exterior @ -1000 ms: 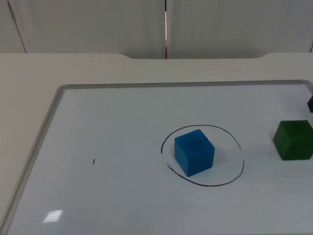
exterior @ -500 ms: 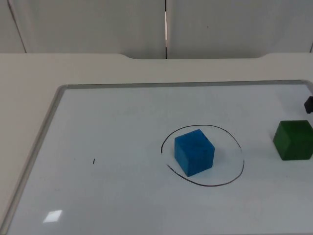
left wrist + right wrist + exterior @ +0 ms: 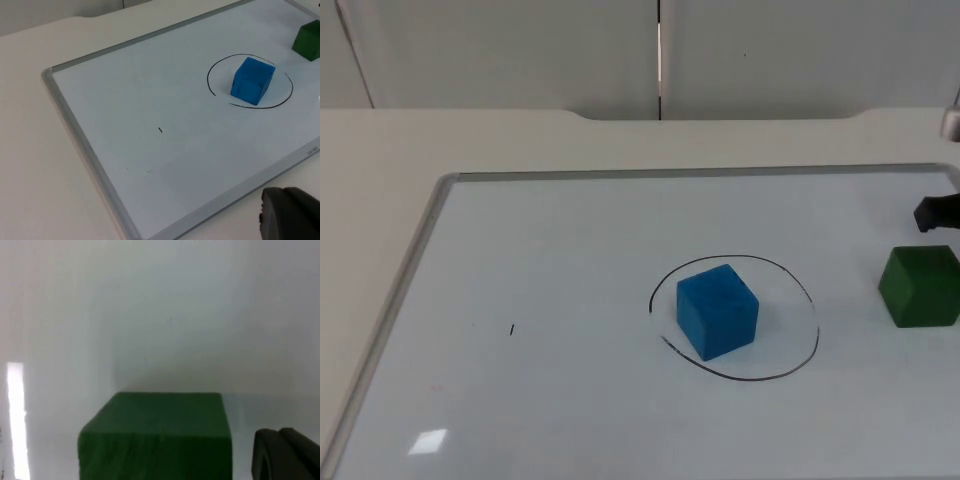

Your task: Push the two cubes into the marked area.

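A blue cube [image 3: 718, 311] sits inside the black drawn circle [image 3: 790, 368] on the whiteboard [image 3: 570, 260]; the left wrist view shows that blue cube [image 3: 252, 81] within the circle [image 3: 280, 102] too. A green cube [image 3: 920, 286] rests outside the circle, near the board's right edge. The right gripper [image 3: 937, 212] hovers just behind the green cube, a little apart from it. In the right wrist view the green cube [image 3: 155, 437] looms very close. The left gripper [image 3: 289, 215] waits off the board's near-left side, far from both cubes.
The whiteboard has a grey metal frame [image 3: 415, 260] and lies on the white table [image 3: 380, 160]. A small black tick mark [image 3: 512, 329] is on the board's left half. The grey partition wall [image 3: 520, 50] stands behind the table.
The right gripper has come further into the top view from the right edge, moving left behind the green cube. Neither cube has moved.
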{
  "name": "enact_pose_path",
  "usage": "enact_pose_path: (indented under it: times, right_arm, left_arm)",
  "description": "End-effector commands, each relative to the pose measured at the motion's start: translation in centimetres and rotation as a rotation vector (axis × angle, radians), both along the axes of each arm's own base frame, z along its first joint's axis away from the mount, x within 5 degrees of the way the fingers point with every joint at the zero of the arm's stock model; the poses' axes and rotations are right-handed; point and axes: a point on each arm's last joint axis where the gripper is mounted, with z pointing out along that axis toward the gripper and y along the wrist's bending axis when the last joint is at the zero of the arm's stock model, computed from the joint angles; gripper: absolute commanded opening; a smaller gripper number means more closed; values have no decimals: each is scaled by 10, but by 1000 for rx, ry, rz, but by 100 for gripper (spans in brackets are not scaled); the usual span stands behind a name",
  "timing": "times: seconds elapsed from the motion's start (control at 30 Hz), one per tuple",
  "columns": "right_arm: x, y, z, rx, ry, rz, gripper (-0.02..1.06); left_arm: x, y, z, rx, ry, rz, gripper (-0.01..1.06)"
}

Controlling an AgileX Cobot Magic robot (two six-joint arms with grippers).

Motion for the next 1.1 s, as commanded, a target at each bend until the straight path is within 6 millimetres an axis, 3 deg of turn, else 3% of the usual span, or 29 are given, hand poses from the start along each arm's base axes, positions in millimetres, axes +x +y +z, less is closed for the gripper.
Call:
enact_pose_path:
  times: [0.0,0.53,0.83,1.07]
  right_arm:
    - [0,2,2,1,5,4,0]
    - [-5,5,-1,44,45,-30,0]
    - [-7,27,0,69,26,19,0]
    - [-7,29,0,71,23,15,0]
  left_arm:
    - [1,0,-1,-10,-7,7,0]
    - [1,0,-1,-10,-7,7,0]
    - [1,0,-1,-10,-7,7,0]
    - [1,0,-1,-10,-7,7,0]
